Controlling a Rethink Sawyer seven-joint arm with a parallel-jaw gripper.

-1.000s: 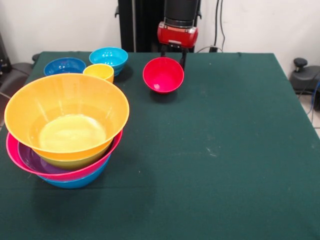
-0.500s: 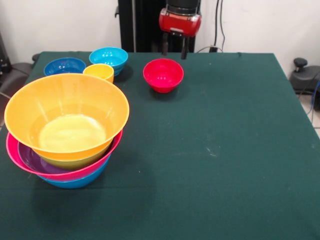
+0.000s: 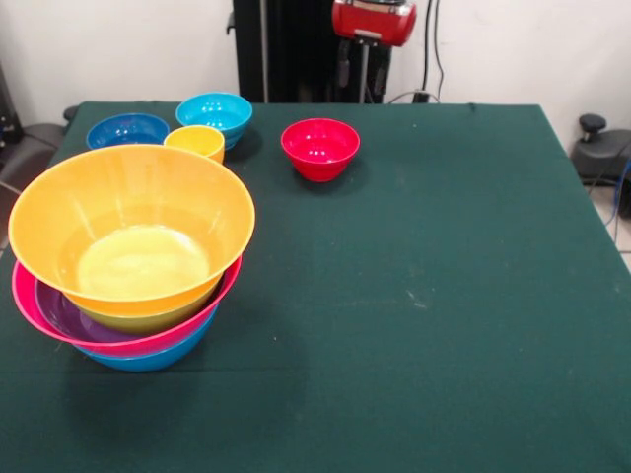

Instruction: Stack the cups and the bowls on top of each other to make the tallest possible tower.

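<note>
At the top edge my gripper point(image 3: 354, 84) hangs open with nothing between its fingers, above and behind the small red bowl point(image 3: 319, 148). That bowl sits upright on the green table point(image 3: 444, 296), apart from the gripper. At the left stands the tower point(image 3: 128, 256): a large orange bowl point(image 3: 128, 222) on top, nested in a green one, then purple, pink and blue bowls. Behind the tower sits a yellow-orange cup point(image 3: 195, 141). A light blue bowl point(image 3: 214, 112) and a dark blue bowl point(image 3: 126, 130) rest at the far left corner.
The cup and the two blue bowls crowd together close behind the tower. A black device point(image 3: 601, 148) sits off the table's right edge.
The red bowl, tilted against the gripper a second ago, now rests level on the table. The gripper has let go, risen and shifted a little to the right.
</note>
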